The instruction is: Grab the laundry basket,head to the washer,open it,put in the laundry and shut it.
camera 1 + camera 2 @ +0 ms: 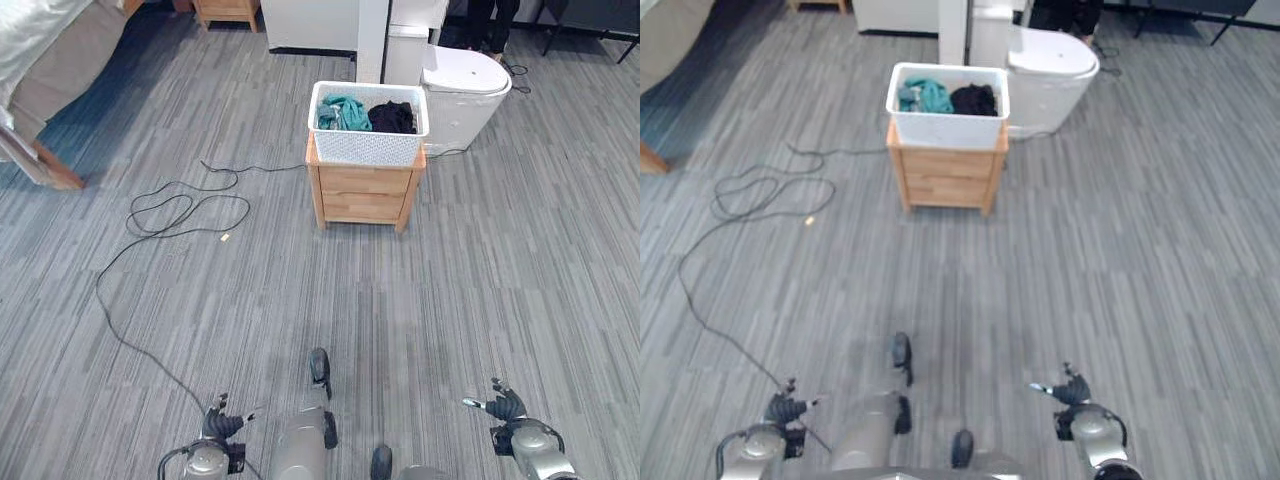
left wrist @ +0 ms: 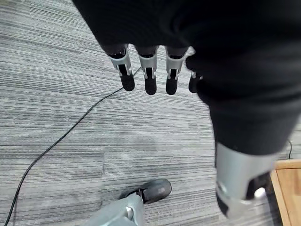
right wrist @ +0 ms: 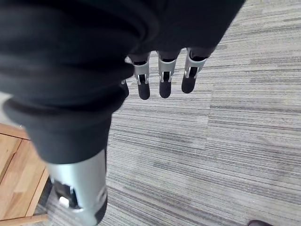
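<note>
White laundry basket with clothes sits atop wooden nightstand; left hand, right hand both hang open, empty.

Both eye views look down from the head, sharing the distant laundry basket. Wrist views face the floor closely.

White laundry basket atop wooden nightstand.

Left hand and right hand hang low, fingers straight; both hold nothing.
</note>
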